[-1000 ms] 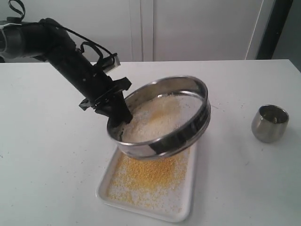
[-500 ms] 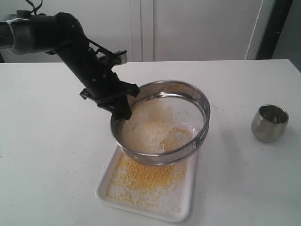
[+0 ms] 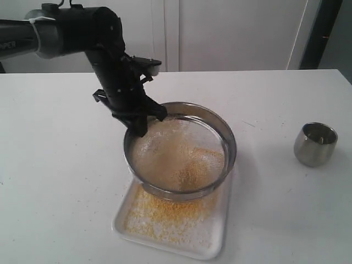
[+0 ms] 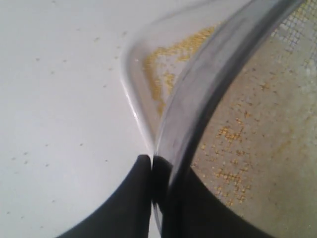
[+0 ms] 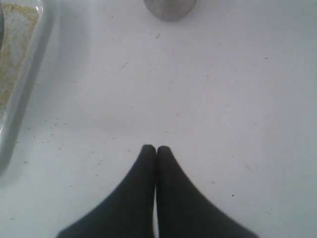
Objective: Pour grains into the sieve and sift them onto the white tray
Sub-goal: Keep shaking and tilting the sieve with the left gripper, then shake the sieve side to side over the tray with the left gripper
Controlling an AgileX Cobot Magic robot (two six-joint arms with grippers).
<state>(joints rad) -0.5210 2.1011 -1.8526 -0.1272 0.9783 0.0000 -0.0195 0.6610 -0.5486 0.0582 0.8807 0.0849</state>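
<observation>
The sieve (image 3: 220, 132) hangs roughly level just above the white tray (image 3: 217, 250), held by its left rim. My left gripper (image 3: 138, 127) is shut on that rim, one finger outside and one inside the steel wall (image 4: 198, 99). A thin layer of pale and golden grains (image 3: 187, 159) lies on the mesh (image 4: 257, 124). Golden grains (image 3: 165, 217) are spread over the tray below. My right gripper (image 5: 156, 148) is shut on nothing above bare table; the exterior view does not show it.
A small rounded steel cup (image 3: 315, 144) stands upright on the white table (image 3: 60, 181) at the right, also seen as cup (image 5: 170, 9) in the right wrist view. The tray edge (image 5: 25, 94) lies beside the right gripper. Stray grains dot the table.
The left gripper has turned, bringing the sieve from a steep tilt to nearly level. The grain heap has spread thin over the mesh.
</observation>
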